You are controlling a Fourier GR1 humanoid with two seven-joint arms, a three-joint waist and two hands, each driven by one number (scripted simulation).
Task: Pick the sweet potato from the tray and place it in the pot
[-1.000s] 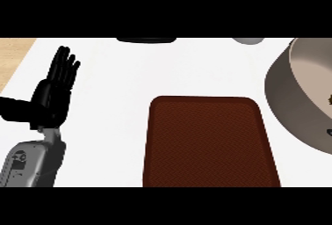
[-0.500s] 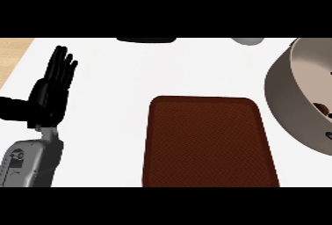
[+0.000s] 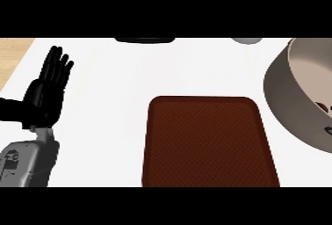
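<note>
The left robot hand (image 3: 43,102) was seen at 9 o'clock, held open with its fingers straight and pointed toward 12 o'clock, grasping nothing. Its grey forearm (image 3: 24,163) was shown entering from 7 o'clock. The hand was kept well apart from the tray (image 3: 211,140), a dark brown rectangle laid on the white counter (image 3: 110,83) at about 6 o'clock. The large grey pot (image 3: 293,99) was placed at 3 o'clock, just beside the tray's far right corner and cut off by the edge of the view. Two small dark shapes (image 3: 322,106) were glimpsed inside the pot at that edge, and what they were could not be told. Where the sweet potato lay could not be told either. A flat dark object (image 3: 145,40) was partly shown at 12 o'clock and a grey one (image 3: 247,40) at 1 o'clock.
</note>
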